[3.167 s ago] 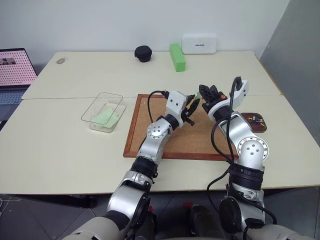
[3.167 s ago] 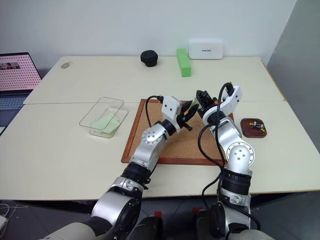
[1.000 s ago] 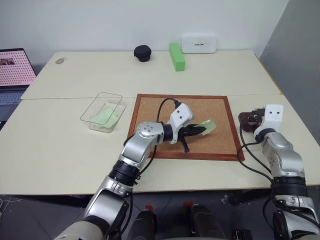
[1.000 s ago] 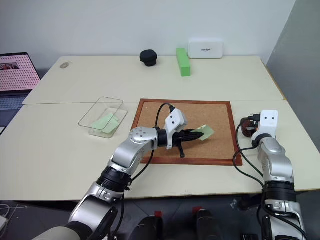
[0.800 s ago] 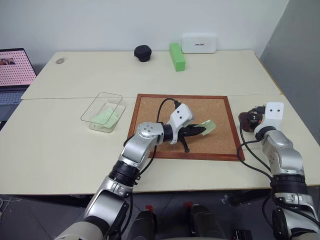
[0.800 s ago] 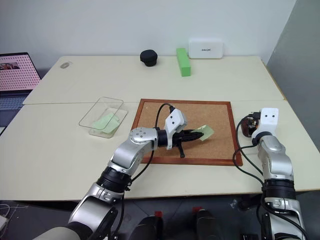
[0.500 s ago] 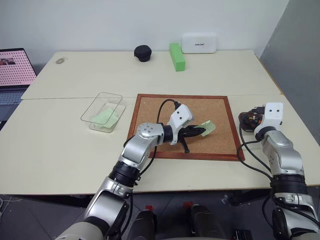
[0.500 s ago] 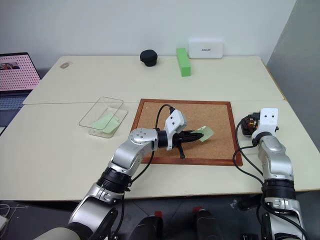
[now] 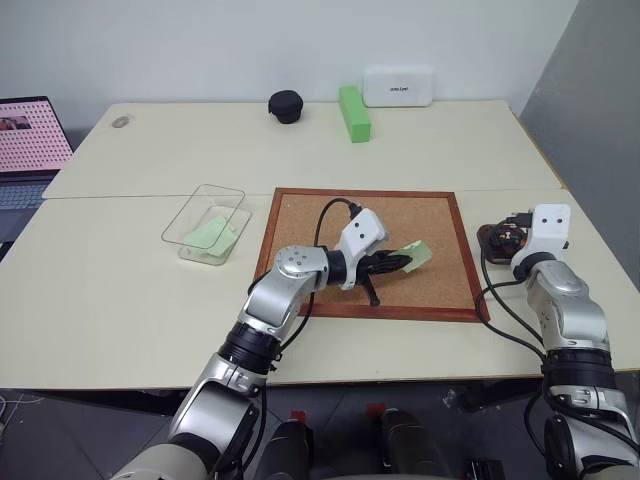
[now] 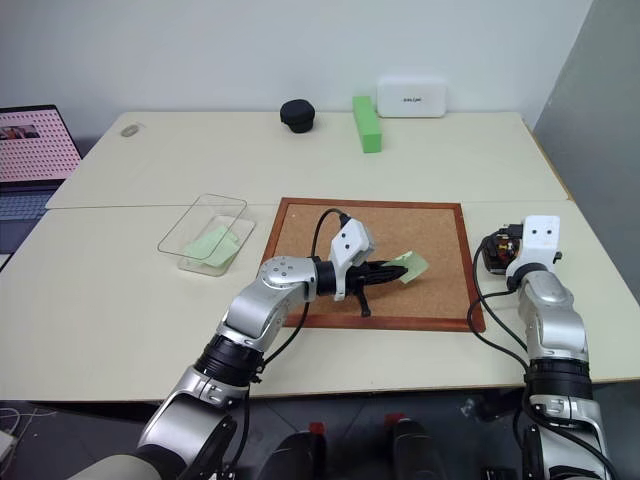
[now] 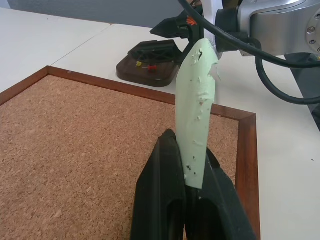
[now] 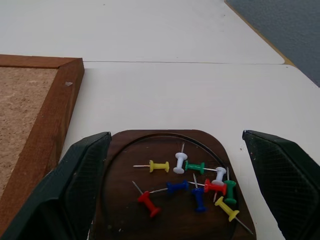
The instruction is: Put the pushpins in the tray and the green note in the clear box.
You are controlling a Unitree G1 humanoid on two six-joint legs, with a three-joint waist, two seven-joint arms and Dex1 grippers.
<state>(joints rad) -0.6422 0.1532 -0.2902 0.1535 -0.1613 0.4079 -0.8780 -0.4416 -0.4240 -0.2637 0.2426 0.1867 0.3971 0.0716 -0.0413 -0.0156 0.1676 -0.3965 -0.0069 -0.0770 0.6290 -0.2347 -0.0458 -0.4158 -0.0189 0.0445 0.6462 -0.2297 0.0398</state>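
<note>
My left gripper (image 9: 403, 262) is shut on the green note (image 9: 419, 253), a pale green paper square held on edge just above the cork board. In the left wrist view the note (image 11: 197, 112) rises from between the two black fingers (image 11: 167, 200). To the right of the board my right gripper (image 12: 175, 150) hangs open over the small dark brown tray (image 12: 120, 210). Several pushpins (image 12: 192, 182) in red, yellow, blue, green and white lie in that tray. The clear box (image 9: 190, 215) stands left of the board with a pale green paper in it.
The wood-framed cork board (image 9: 300, 215) lies in the middle of the table. A thick green block (image 9: 353, 113), a white box (image 9: 398, 86) and a black round case (image 9: 286, 106) sit at the back. A laptop (image 9: 30, 140) is at the far left.
The right arm has swung from above the board to the tray, and its fingers have opened there. The left gripper has shifted over the board with the note, then held still.
</note>
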